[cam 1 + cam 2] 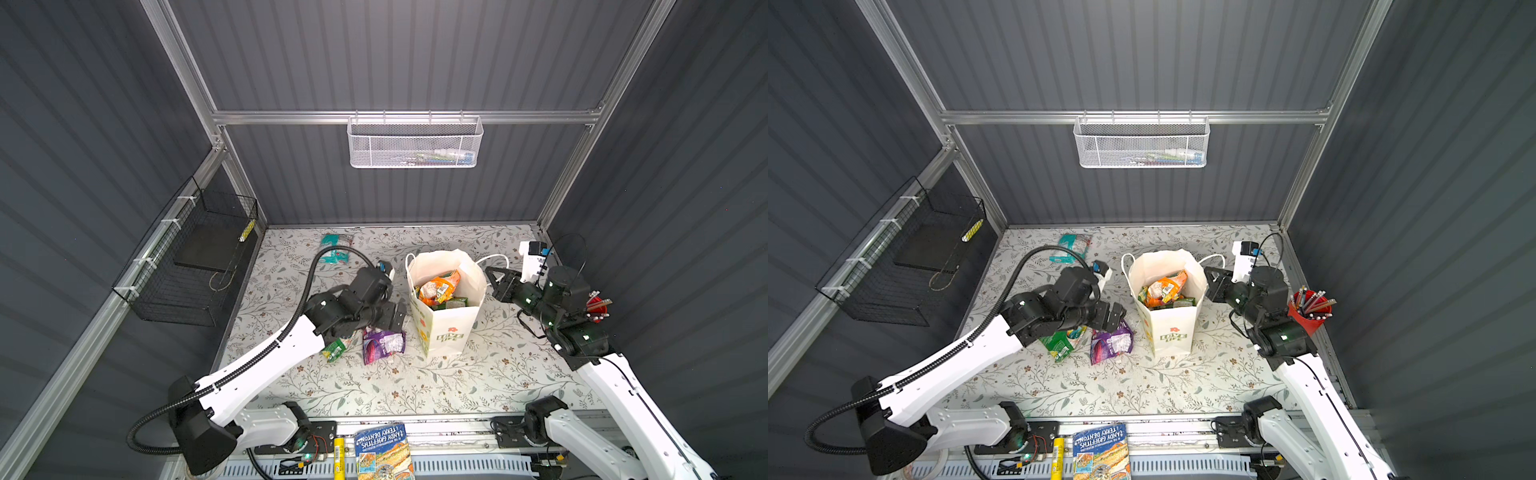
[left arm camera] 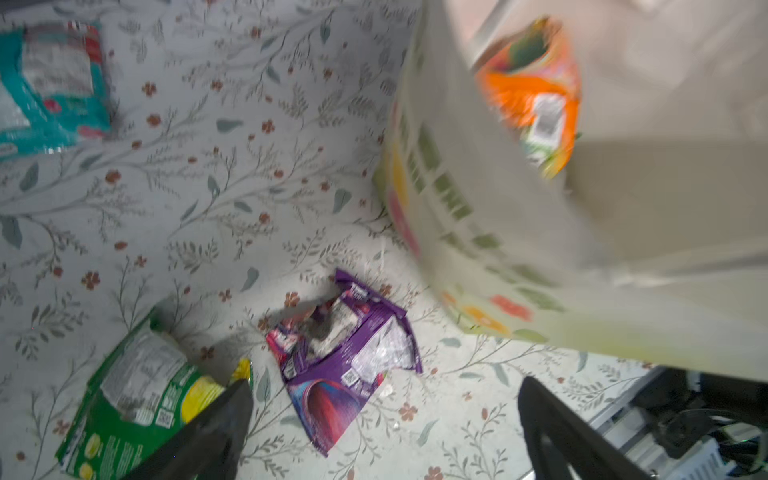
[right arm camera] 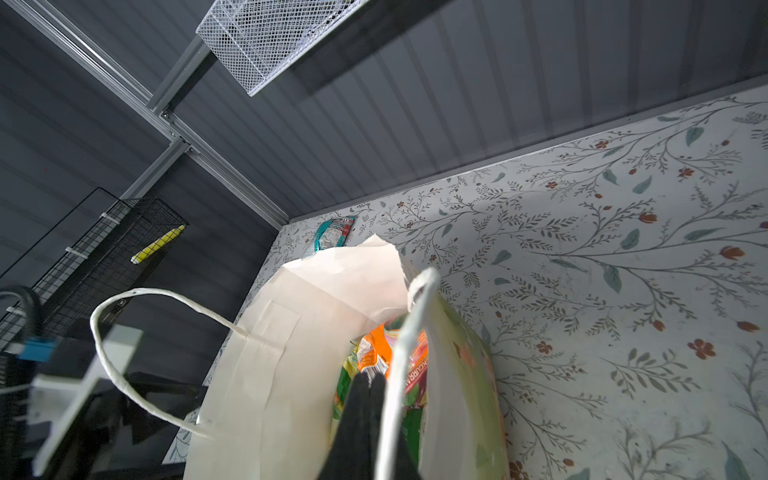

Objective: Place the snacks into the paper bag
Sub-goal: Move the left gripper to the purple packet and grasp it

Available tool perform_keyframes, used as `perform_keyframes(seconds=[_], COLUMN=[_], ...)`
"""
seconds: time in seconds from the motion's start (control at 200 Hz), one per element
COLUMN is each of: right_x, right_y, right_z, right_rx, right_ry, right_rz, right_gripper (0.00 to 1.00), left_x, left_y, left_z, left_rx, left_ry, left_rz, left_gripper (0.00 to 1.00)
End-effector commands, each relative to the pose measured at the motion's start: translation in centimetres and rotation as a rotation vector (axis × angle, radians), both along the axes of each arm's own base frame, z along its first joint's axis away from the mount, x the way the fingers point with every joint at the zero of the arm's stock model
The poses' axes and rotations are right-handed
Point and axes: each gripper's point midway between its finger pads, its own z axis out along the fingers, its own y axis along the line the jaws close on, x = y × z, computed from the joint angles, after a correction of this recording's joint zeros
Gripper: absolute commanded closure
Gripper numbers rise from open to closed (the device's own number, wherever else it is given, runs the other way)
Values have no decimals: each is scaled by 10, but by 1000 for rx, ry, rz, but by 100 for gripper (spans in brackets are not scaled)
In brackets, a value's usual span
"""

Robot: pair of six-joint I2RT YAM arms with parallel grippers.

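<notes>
Near, 8 o'clock of paper bag (image 1: 446, 332): green packet (image 1: 334, 349) and crumpled purple packet (image 1: 382, 345) flat on table (image 1: 457, 386), not bagged. Over purple one, left gripper (image 1: 397, 318) spread wide, empty, likely lining up next pick. Bag upright, mouth gaping, orange packet (image 1: 436, 289) topping pile inside. At 3 o'clock rim, right gripper (image 1: 492, 276) closed, probably steadying bag; paper pinched or not, can't tell. Far, 11 o'clock: teal packet (image 1: 334, 249)

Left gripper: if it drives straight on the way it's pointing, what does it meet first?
Probably the purple packet, lying on the table just ahead of the open left gripper in the left wrist view. The paper bag stands beside that line. Depth is unclear, so this is only likely.
</notes>
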Motion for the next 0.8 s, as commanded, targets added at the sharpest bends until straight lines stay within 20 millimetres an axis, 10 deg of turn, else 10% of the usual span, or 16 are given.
perform_keyframes(seconds=[0.0,0.27,0.796], right_x=[2,0,1], right_y=[-1,-4,-3], right_z=[-4,-7,-12], right_rx=[2,-5,-9], right_ry=[5,1,15], right_rz=[-9,-19,-16], right_gripper=[100,100,100], left_x=[-3,1,9], left_y=[7,9,8], left_z=[-19,-90,-166], left_rx=[-19,158,262], left_ry=[31,159,300], left_rz=[70,97,80], left_gripper=[0,0,0])
